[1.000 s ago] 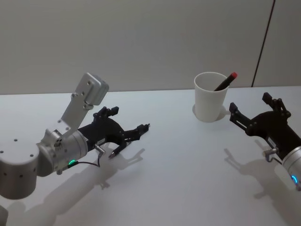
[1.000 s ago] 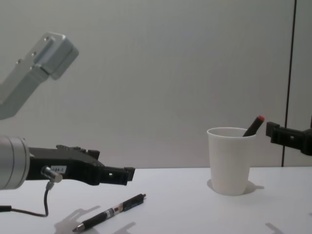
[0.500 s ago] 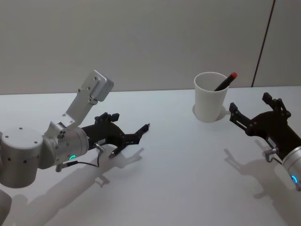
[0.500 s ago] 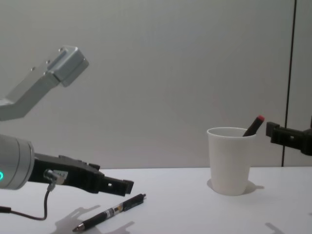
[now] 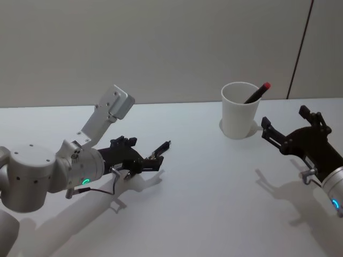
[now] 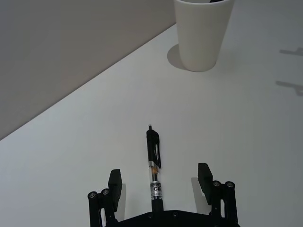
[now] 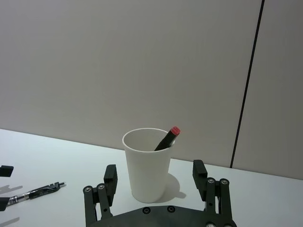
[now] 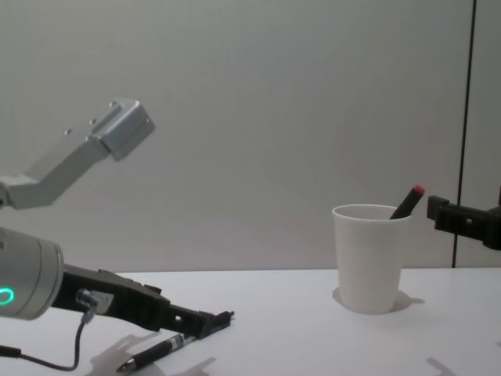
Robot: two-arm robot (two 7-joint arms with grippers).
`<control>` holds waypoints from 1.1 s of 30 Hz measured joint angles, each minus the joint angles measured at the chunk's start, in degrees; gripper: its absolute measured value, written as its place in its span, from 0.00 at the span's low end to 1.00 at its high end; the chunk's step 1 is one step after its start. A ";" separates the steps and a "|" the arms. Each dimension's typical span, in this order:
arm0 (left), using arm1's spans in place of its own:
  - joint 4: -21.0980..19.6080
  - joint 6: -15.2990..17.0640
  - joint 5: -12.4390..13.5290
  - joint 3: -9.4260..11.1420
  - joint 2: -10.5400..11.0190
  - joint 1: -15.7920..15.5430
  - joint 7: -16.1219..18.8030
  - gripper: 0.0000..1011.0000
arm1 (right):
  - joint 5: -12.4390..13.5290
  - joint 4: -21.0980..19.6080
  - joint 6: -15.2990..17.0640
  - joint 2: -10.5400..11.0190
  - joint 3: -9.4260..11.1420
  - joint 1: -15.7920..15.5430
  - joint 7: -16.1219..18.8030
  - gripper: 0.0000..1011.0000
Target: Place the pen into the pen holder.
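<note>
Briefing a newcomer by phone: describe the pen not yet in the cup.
On the white table, left of the paper cup, look between the left gripper's open fingers. A black pen lies flat there; the red-tipped one leans in the cup.

The pen [image 6: 154, 165] lies flat on the left half of the table [image 5: 203, 203], between the parted fingers of the left pincer [image 6: 160, 176], which sits low over it. The pen holder [image 5: 239, 110] stands well apart, to its right and farther back, with a second pen [image 5: 256, 94] leaning inside against its rim. The right pincer [image 5: 284, 119] hangs right of the holder, nearer the robot, fingers apart
</note>
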 joint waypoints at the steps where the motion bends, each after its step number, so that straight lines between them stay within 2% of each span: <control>1: 0.07 0.05 0.06 0.05 -0.05 -0.02 0.02 0.99 | 0.00 0.00 0.00 0.00 0.00 0.00 0.00 0.99; 17: 1.41 1.39 1.39 0.82 -0.67 -0.45 0.50 0.99 | 0.00 0.00 0.00 0.00 0.00 0.00 0.00 0.99; 33: 2.29 2.96 1.54 0.89 -0.91 -1.15 -0.31 0.99 | 0.00 0.00 0.00 0.00 0.00 0.00 0.00 0.99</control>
